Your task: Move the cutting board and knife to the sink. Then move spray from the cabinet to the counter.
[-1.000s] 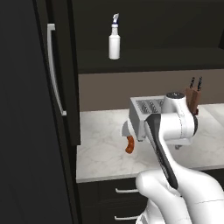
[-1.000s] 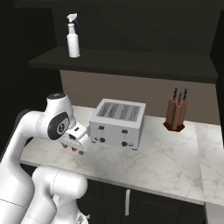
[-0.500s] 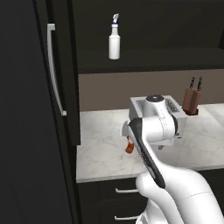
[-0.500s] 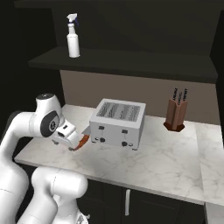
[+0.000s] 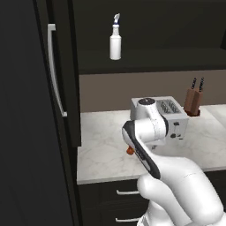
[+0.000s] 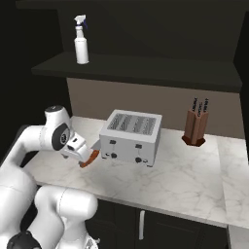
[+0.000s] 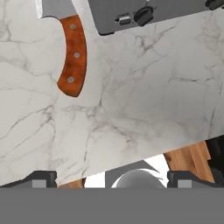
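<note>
Task barely begun: the gripper (image 7: 107, 177), jaws wide and empty, hovers over the counter (image 7: 144, 96) with the knife (image 7: 72, 52) lying ungrasped at eleven o'clock in the hand view, beside the toaster (image 6: 130, 136); the spray (image 6: 81, 41) awaits on the cabinet shelf (image 6: 136, 68).

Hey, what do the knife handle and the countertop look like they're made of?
The knife handle looks like polished orange-brown wood, judging by its warm tone and three pale rivets, though it might be dyed plastic. The counter looks like smooth white marble with fine grey veins, possibly an imitation.
</note>
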